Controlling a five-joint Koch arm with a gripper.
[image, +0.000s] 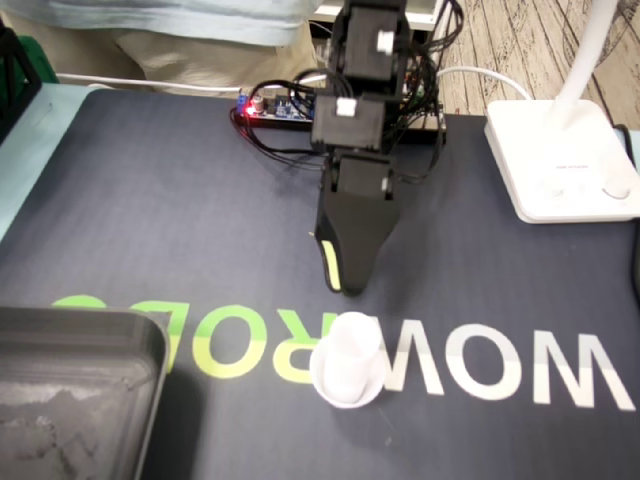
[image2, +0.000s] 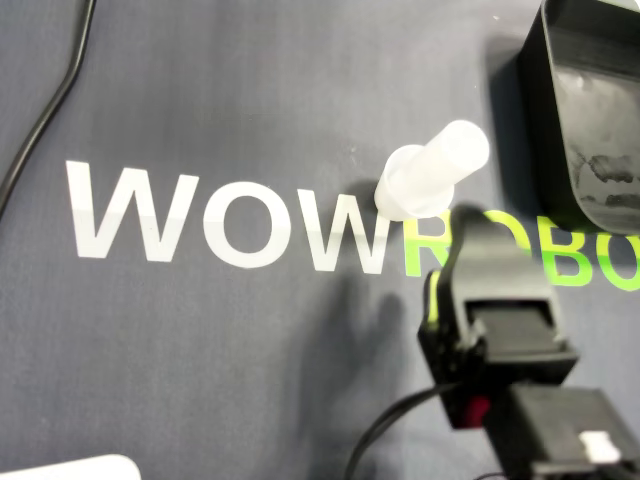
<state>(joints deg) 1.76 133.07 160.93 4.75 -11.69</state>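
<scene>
black tray (image: 70, 380) lower left in the fixed view, white cup (image: 347, 360) standing on the table's (image: 150, 210) WOWROBO lettering, gripper (image: 345, 285) tip-down just behind it, not touching, pinched shut, lamp base (image: 560, 160) far right

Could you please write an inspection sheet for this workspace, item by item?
Surface: dark mat with printed letters, lying flat.
Job's things: white cup standing on the letters.
Clutter: black tray at the mat's edge; white lamp base on a corner; circuit board behind the arm.
Grippers: gripper points down near the cup, not touching; fingers shut.
Cables: white cable by the lamp base; black cable across the mat.
Surroundings: wooden floor; person behind.
</scene>
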